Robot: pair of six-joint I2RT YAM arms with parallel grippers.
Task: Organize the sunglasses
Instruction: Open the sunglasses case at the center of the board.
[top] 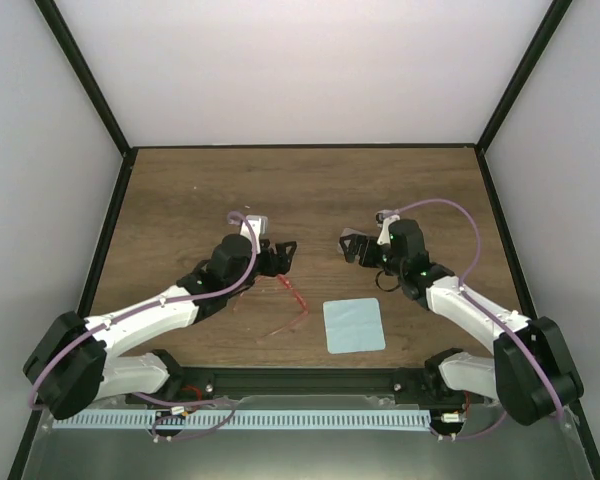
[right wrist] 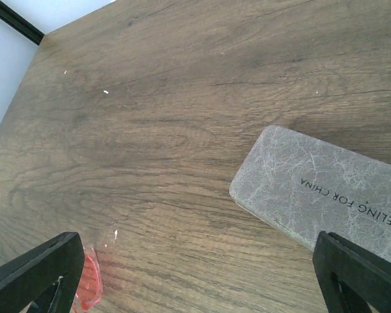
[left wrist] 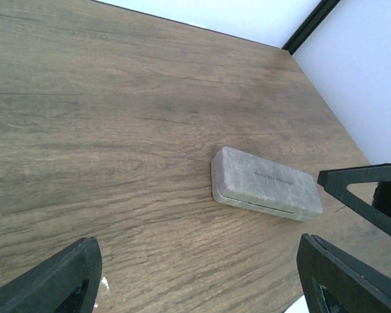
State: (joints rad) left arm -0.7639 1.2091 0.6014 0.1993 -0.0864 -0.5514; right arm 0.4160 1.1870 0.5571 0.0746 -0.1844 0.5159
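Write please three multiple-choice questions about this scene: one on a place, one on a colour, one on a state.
1. In the top view, where do the sunglasses lie relative to the cloth?
A. on top of it
B. on the table, to its left
C. behind it, by the far wall

2. What colour is the cloth?
A. pale blue
B. yellow
C. black

3. In what state is the grey case?
A. open, lid up
B. closed, lying flat
C. standing on end

Answers:
1 B, the red frame rests on bare wood left of the cloth.
2 A, the top view shows a pale blue square.
3 B, the left wrist view shows it lying flat with the lid shut.
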